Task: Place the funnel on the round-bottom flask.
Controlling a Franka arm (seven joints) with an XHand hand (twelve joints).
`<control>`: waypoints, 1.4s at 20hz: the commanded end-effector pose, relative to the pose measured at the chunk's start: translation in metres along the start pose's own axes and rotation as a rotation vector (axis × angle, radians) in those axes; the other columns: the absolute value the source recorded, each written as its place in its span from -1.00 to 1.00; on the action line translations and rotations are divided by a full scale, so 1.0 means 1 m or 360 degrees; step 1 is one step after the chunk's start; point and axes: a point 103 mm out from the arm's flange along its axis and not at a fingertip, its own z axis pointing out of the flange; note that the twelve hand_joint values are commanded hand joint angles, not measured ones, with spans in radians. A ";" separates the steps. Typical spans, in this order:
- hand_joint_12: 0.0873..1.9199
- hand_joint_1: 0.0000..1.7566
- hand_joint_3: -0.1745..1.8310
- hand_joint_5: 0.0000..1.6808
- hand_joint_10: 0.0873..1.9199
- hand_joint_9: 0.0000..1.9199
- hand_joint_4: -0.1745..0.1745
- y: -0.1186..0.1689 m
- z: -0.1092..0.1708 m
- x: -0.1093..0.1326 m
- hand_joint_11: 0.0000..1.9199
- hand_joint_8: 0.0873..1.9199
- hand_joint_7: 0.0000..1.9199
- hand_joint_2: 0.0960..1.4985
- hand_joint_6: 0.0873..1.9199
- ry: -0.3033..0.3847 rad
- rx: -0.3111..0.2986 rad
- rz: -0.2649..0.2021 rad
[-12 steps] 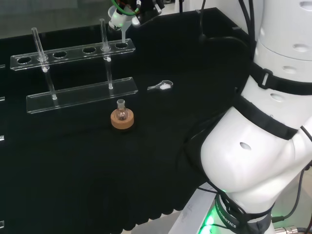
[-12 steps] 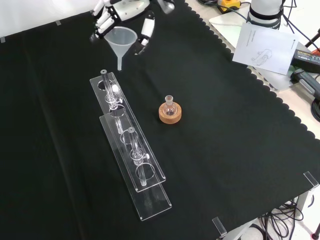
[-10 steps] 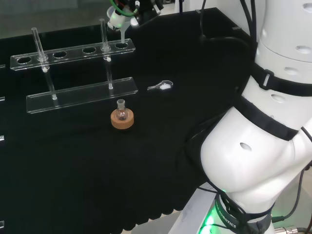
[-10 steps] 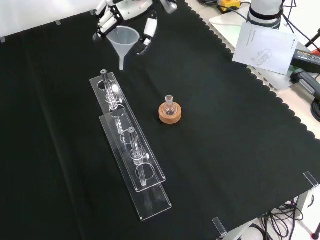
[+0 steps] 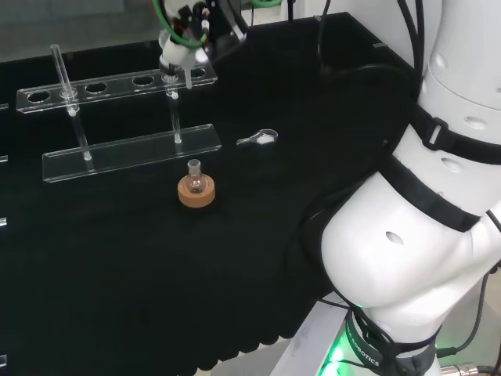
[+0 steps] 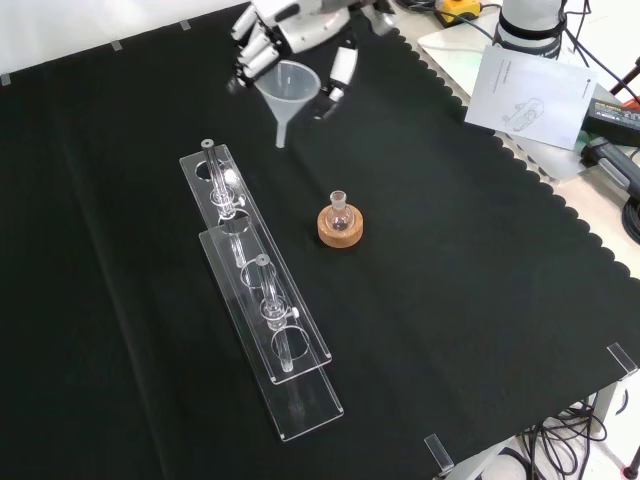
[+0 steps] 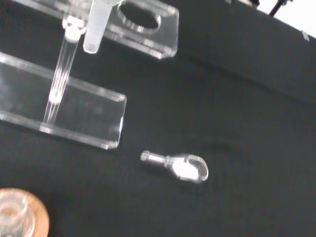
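The arm's white links rise at the right of the head view, reaching over the black-clothed tabletop. In the front view the hand hangs near the top, above the cloth, partly cut off by the frame edge. Its fingers and thumb curl round the rim of a clear funnel, held upright with the stem pointing down. A clear test tube rack with two tubes lies to the left. The round-bottom flask sits on its cork ring, well below the funnel. A small glass spoon lies on the cloth; its outline is faint.
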 end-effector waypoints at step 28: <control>0.26 -0.26 -0.40 -0.34 -0.37 0.06 -0.36 -0.041 0.091 0.067 -0.35 -0.20 -0.29 0.05 -0.98 -0.0028 0.0209 -0.0057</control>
